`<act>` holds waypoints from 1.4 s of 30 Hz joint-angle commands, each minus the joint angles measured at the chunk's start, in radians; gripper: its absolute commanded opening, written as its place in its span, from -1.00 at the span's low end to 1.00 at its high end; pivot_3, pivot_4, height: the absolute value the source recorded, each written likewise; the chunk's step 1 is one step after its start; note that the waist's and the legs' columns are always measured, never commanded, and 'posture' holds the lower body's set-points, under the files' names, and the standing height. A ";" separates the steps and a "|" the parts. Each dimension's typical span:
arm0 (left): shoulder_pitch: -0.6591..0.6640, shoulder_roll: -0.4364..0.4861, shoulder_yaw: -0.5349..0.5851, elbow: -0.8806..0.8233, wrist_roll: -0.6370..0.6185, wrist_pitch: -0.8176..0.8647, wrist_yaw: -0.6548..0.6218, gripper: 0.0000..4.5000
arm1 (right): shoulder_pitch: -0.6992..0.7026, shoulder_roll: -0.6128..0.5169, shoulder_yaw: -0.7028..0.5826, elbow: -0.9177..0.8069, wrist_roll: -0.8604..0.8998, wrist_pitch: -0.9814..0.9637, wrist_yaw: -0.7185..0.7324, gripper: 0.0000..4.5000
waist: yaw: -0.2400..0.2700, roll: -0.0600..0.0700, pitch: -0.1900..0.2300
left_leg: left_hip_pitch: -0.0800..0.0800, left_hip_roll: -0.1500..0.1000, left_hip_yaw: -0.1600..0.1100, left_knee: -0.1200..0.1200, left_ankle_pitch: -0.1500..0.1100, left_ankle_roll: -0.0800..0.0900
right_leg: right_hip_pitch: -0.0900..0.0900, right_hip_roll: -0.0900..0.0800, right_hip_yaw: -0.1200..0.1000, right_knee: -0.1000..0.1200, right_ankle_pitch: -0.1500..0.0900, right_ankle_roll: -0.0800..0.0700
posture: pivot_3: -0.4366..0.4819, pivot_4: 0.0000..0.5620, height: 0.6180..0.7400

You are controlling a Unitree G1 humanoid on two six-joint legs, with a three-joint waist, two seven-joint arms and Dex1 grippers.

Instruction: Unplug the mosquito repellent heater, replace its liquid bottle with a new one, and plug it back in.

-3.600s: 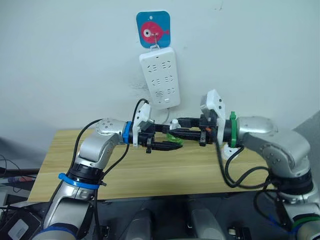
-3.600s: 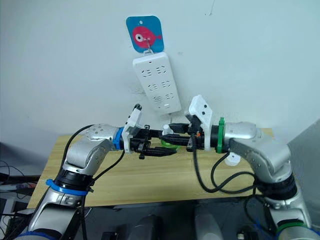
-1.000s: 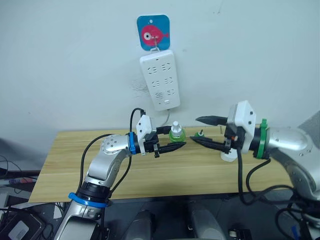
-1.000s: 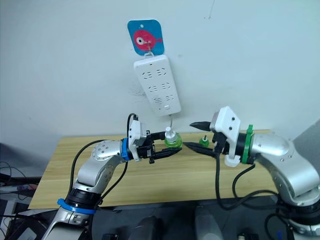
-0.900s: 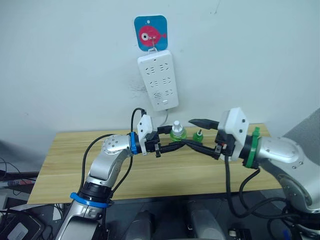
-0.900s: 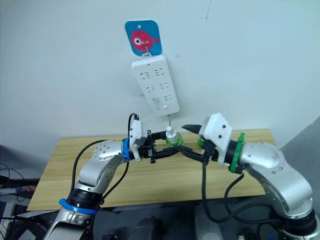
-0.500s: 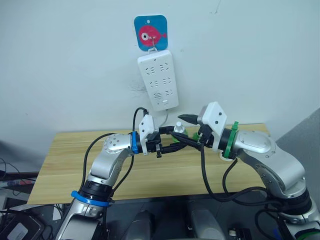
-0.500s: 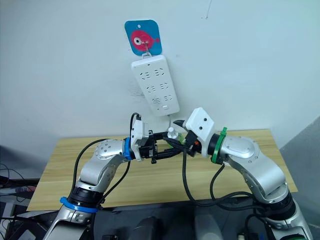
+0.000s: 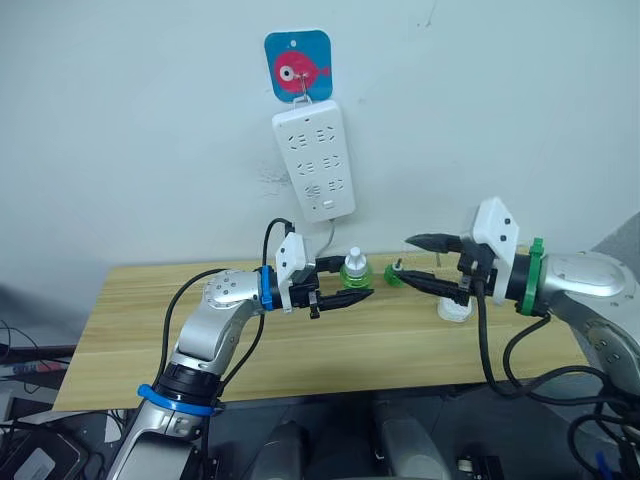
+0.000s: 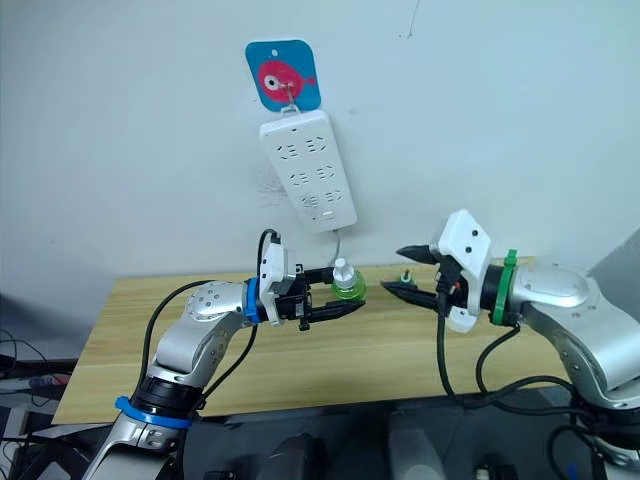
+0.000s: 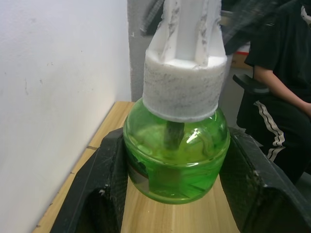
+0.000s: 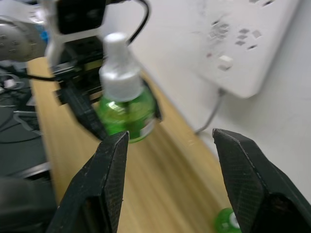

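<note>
A green liquid bottle with a white cap stands upright over the back of the wooden table, and my left gripper is shut on its body. In the left wrist view both fingers press the bottle. My right gripper hangs open a short way to the bottle's right, fingers pointing at it. A small green bottle stands on the table beyond it. The white heater lies on the table, largely in view below my right gripper.
A white power strip hangs on the wall from a blue fish hook, its sockets bare, above the bottle. A person in black shows past the bottle in the left wrist view. The table's front half is bare wood.
Half a second ago my open right gripper was up against the bottle in my left gripper; it has drawn back to the right, still open. The left gripper keeps the bottle in place.
</note>
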 commanded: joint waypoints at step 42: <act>-0.005 0.005 -0.008 -0.030 0.003 -0.033 -0.032 0.01 | -0.224 0.123 0.088 -0.007 0.153 0.106 -0.105 0.26 | -0.003 0.000 0.000 | 0.000 0.000 -0.001 0.000 0.000 0.000 | 0.000 0.000 0.000 -0.001 0.000 0.000 | -0.52 -0.47 1.00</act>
